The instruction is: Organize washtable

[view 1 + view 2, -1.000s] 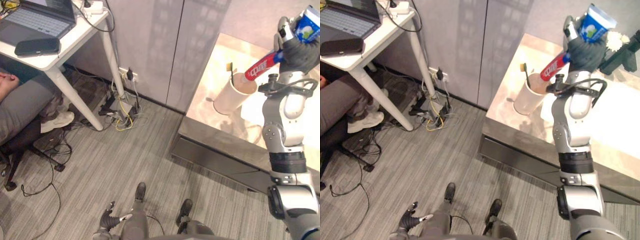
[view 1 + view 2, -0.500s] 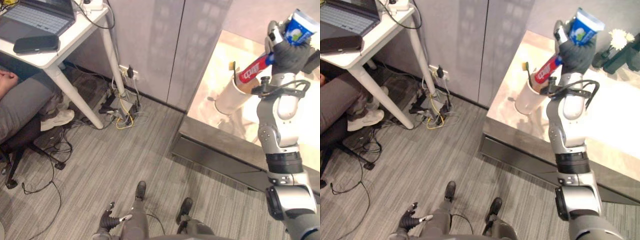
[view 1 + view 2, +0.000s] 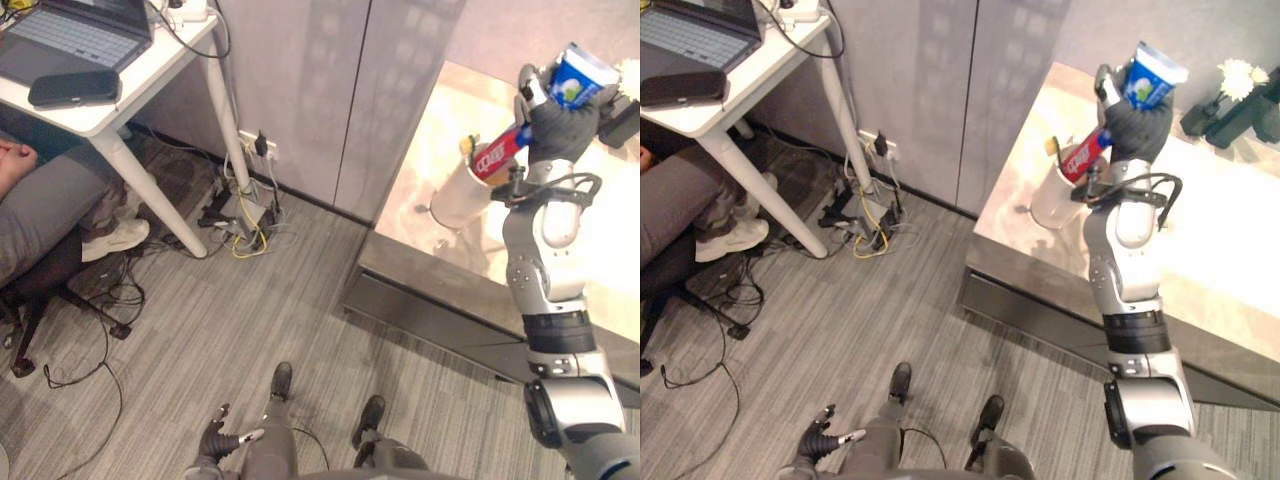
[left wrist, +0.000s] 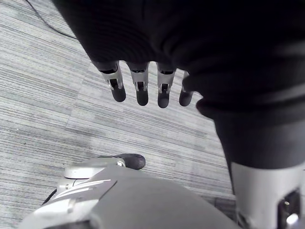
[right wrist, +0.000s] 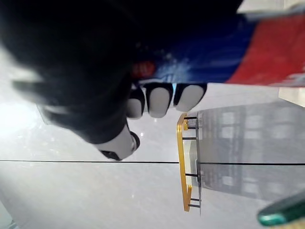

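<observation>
Aloft, right hand (image 3: 1137,125) fingers clasping toothpaste tube (image 3: 1152,80) over white cup (image 3: 1052,205), left hand (image 4: 142,88) slack, desk (image 3: 145,78) aside

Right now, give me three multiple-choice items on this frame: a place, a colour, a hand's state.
1. Where is the toothpaste tube? A on the floor; B in the right hand, by the cup; C on the laptop desk.
2. What colour is the cup? A black; B green; C white.
3. How is the left hand? A open, holding nothing; B shut on a toothbrush; C shut on the cup.
Key: B, its fingers curl round the tube over the washtable; C, its wall is white; A, its fingers hang straight, nothing in them.
</observation>
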Tool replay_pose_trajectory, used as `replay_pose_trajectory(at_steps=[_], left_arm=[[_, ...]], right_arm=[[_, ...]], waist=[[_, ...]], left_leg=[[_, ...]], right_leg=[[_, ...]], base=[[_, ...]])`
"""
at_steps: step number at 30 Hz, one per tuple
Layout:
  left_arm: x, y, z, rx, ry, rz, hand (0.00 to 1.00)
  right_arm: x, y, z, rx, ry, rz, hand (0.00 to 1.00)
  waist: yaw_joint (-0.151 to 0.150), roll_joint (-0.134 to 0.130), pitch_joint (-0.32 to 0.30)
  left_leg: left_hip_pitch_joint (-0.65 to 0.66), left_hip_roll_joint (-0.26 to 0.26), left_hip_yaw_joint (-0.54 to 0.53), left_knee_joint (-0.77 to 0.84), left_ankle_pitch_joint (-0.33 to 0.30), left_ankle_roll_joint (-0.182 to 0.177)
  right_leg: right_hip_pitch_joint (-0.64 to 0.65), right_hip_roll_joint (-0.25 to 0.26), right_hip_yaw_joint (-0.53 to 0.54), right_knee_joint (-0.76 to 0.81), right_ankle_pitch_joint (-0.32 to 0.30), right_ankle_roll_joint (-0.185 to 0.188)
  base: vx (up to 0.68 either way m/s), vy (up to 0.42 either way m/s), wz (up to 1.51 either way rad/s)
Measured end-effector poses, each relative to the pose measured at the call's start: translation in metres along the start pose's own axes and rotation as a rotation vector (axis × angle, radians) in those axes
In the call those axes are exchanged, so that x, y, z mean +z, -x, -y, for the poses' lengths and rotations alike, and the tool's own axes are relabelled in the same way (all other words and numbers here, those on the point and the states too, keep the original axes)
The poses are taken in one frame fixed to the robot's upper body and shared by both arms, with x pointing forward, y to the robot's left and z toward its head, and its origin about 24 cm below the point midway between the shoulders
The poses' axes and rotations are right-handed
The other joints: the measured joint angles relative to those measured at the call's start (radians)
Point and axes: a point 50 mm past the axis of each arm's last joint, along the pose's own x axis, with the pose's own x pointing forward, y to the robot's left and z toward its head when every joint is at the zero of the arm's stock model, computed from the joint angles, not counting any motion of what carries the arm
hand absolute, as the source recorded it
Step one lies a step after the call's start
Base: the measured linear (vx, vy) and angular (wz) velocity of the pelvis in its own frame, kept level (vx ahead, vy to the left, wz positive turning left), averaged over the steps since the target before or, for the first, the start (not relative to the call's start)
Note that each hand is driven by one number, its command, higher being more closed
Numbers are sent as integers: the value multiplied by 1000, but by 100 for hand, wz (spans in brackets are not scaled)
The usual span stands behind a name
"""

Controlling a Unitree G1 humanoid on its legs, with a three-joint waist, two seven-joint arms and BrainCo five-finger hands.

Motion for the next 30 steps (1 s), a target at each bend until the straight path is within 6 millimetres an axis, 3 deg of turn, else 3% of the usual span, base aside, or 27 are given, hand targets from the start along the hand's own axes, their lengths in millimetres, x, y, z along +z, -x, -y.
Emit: replay_pose_trajectory(at_steps=[30], left_arm=[[5,-1,-1,3,1,25,0]], right_arm=[[-17,8,2,-32,-10,-71,100]], waist=[[-2,-2,38]], left_leg=[[-9,-2,0,0,0,0]], right_leg=[[-10,0,1,2,-2,2]], base=[[0,0,0]])
